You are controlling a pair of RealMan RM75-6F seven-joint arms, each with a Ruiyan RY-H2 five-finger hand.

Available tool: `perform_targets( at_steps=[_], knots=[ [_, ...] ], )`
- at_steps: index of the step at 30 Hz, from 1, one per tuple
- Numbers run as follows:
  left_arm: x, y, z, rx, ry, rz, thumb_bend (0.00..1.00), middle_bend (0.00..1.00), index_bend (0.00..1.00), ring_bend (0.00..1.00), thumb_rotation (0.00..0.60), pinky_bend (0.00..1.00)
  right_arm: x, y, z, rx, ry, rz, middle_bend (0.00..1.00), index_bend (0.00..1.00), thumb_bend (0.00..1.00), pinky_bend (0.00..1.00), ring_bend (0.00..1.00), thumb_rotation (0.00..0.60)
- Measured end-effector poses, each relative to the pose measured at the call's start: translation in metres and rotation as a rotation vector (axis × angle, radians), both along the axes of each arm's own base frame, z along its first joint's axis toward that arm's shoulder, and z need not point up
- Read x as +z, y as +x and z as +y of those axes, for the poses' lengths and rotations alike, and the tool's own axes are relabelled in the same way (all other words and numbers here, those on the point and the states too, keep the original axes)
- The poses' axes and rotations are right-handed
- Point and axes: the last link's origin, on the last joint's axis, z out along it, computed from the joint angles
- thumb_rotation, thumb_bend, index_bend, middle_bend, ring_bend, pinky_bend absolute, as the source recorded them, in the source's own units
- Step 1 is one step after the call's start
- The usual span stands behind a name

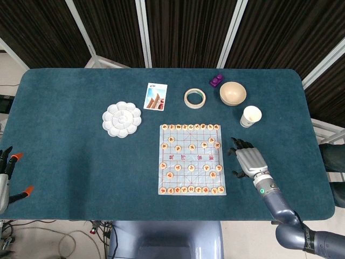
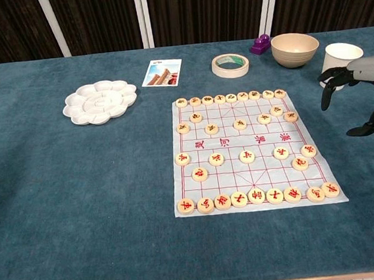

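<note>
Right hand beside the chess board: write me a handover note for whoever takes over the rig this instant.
Right hand: open, holding nothing, fingers spread, hovering just right of the chess board, near side of the paper cup.
Left hand: at the table's left edge, far from everything; it is open.
Board: lies flat mid-table, round pieces set on it, none held.
Done: the right hand is close to the board.
Left: no piece touched or lifted yet.
</note>
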Motion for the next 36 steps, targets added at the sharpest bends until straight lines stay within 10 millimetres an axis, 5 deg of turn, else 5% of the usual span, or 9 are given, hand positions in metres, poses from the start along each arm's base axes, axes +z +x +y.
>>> perform_targets(
  at_steps=[36],
  knots=[
    [-0.009, 0.0, 0.001, 0.005, -0.02, 0.014, 0.0, 0.02, 0.18, 0.0, 0.6, 0.0, -0.053, 0.005, -0.013, 0.004, 0.027, 0.008, 0.01, 0.42, 0.32, 0.13, 0.05, 0.6]
  ],
)
